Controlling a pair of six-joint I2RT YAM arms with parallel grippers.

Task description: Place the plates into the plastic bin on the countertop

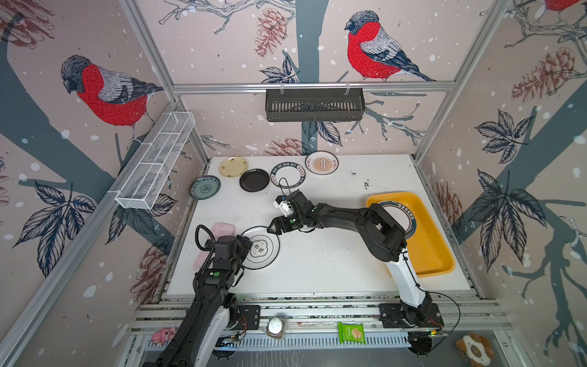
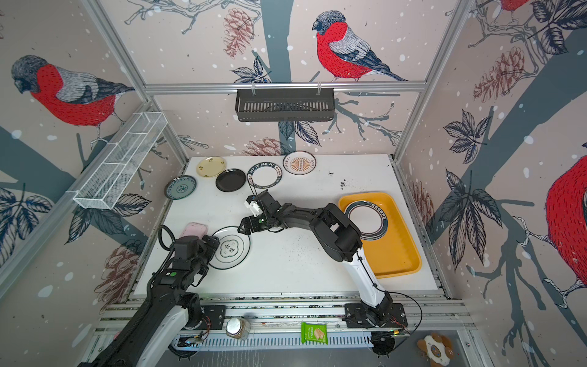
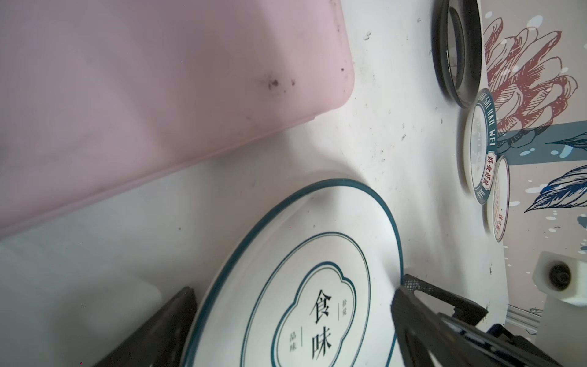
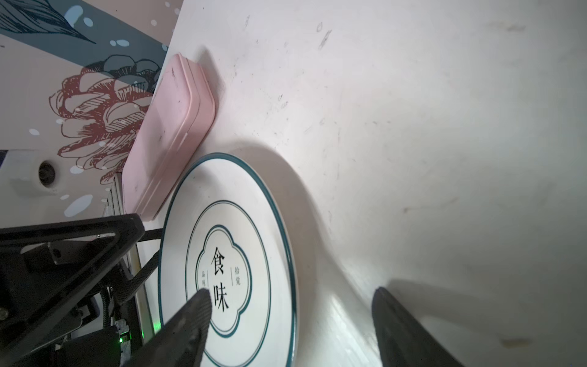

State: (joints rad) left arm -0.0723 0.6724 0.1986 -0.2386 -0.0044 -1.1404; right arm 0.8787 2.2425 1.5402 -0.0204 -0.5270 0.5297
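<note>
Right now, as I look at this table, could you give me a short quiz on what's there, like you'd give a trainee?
1. How many plates lie on the table outside the yellow bin?
2. True or false: the yellow bin is empty.
3. What lies beside the emblem plate? A pink case, B green packet, C black basket.

Key:
1. Six: blue-grey plate, cream plate, black plate, lettered plate, sunburst plate, emblem plate.
2. False: stacked plates lie inside.
3. A.
</note>
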